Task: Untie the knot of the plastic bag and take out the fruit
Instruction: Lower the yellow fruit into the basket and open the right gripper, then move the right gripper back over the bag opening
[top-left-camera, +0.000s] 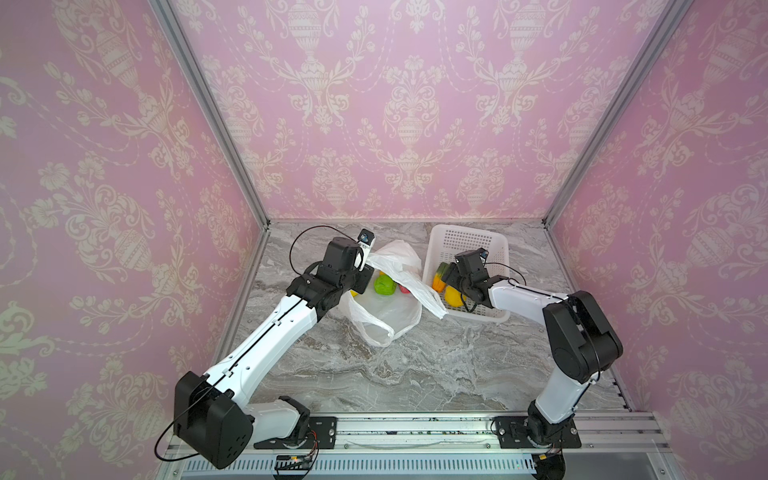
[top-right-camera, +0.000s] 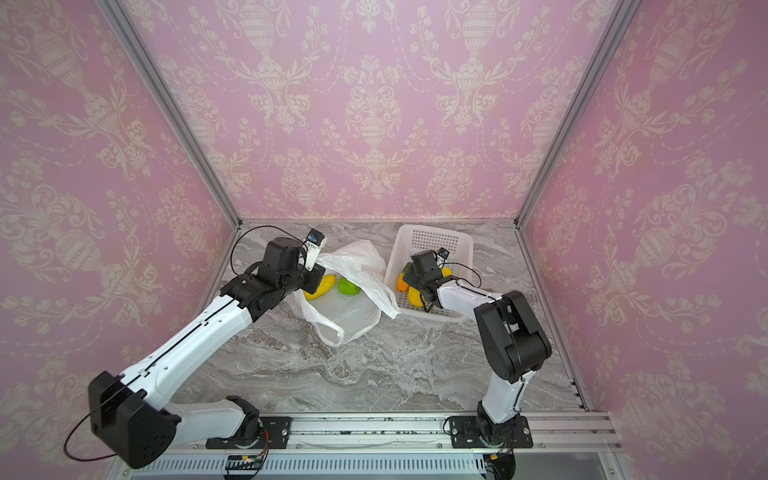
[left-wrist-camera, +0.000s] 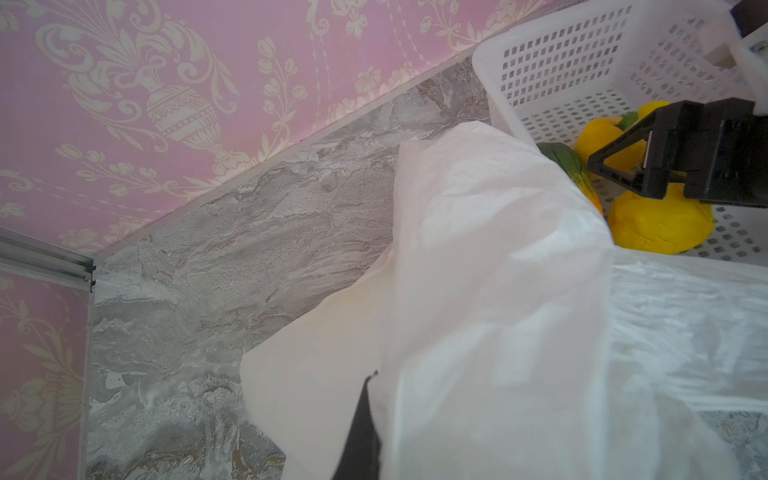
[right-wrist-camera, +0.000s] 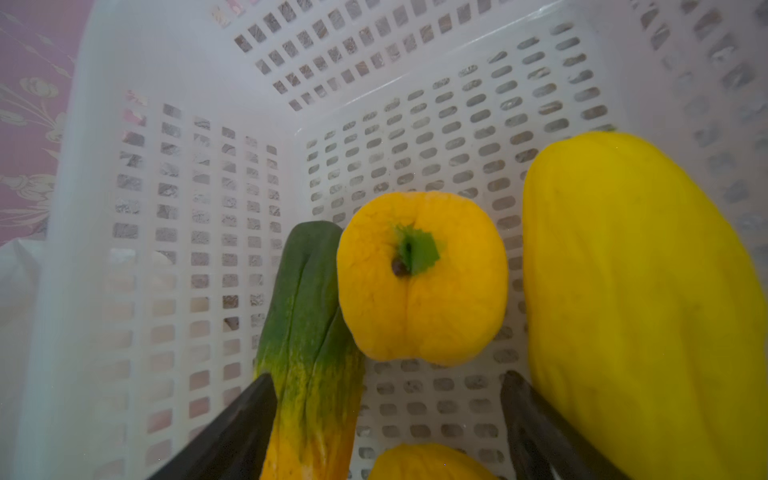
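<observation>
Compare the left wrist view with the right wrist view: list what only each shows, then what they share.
Left wrist only: the left gripper shut on the thin white plastic bag, and the metal frame corner. Right wrist only: the gap of the open right gripper, nothing between its dark fingertips. Both: the white perforated plastic basket, the long green-to-orange fruit, the yellow fruit.

right pincer (right-wrist-camera: 388, 380) gapes above orange, yellow and green-orange fruit (right-wrist-camera: 422, 278) in the basket (right-wrist-camera: 174, 104).
</observation>
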